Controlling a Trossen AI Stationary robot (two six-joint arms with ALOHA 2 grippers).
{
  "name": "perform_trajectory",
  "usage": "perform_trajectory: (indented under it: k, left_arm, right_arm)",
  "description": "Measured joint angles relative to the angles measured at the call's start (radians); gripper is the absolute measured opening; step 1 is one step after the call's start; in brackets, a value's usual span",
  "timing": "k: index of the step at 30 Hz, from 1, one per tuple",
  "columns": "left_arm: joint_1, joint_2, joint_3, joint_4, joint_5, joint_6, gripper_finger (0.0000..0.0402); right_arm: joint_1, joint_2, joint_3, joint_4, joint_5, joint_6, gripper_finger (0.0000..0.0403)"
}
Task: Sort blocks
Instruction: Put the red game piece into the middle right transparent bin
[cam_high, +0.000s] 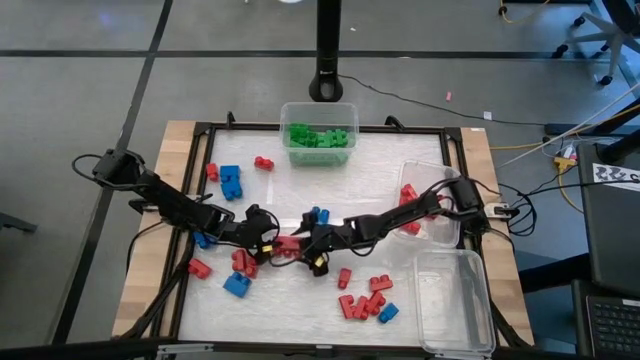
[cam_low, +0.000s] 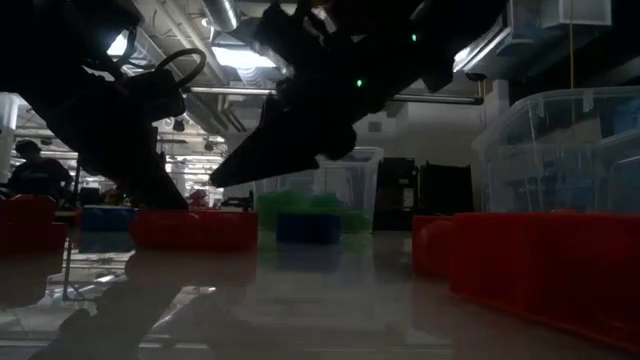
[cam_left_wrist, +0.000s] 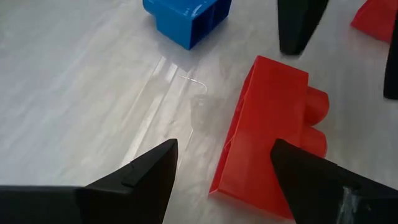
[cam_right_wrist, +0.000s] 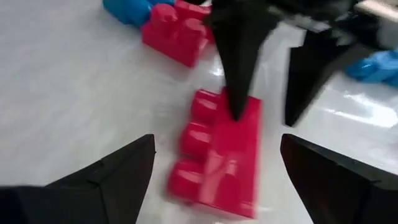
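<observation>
No brand, label or other writing can be read on any object. On the white tabletop (cam_high: 300, 310) the two arms meet near the middle, around one red brick (cam_high: 288, 243) that lies on its side. The left hand (cam_high: 272, 240) comes from the left; its fingers (cam_left_wrist: 134, 180) stand partly open, with one tip on each side of the red brick (cam_left_wrist: 267, 124), and they do not squeeze it. The right hand (cam_high: 300, 245) comes from the right, wide open and holding nothing; in its wrist view the same red brick (cam_right_wrist: 217, 152) lies between its fingers (cam_right_wrist: 115, 171), and one tip of the left hand touches the top of the brick. Other red and blue bricks are scattered over the tabletop, for example a blue brick (cam_high: 231, 181) toward the far left. The green bricks (cam_high: 320, 136) are all in the clear tub (cam_high: 318, 108) at the far edge. A second clear tub (cam_high: 455, 300) at the near right corner holds no bricks.
</observation>
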Motion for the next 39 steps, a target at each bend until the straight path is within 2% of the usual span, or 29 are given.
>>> perform_trajectory:
  k: [6,10,14,20,26,34,39]
  left_arm:
    - [0.000,0.000,0.000,0.001,0.000,0.002,0.0251]
    - [0.000,0.000,0.000,0.002,-0.001,0.002,0.0251]
    - [0.001,0.000,0.000,0.002,-0.001,0.002,0.0251]
    - [0.001,0.000,0.000,0.007,-0.001,0.011,0.0251]
    - [0.000,0.000,0.000,0.009,-0.001,0.010,0.0251]
    - [0.000,-0.019,-0.001,0.000,0.000,0.017,0.0251]
    - [-0.013,-0.108,0.011,-0.004,0.002,0.055,0.0251]
  right_arm:
    - [0.007,0.076,0.000,0.097,0.016,0.075,0.0346]
    - [0.006,0.123,0.001,0.111,0.096,0.101,0.0346]
    - [0.006,0.147,0.002,0.133,0.098,0.099,0.0346]
    - [0.006,0.148,0.002,0.141,0.108,0.068,0.0340]
    - [-0.006,0.149,0.002,0.138,0.082,0.064,0.0277]
    - [-0.005,0.134,0.002,0.109,0.102,-0.002,0.0279]
    - [-0.005,0.071,-0.003,0.004,0.124,-0.061,0.0287]
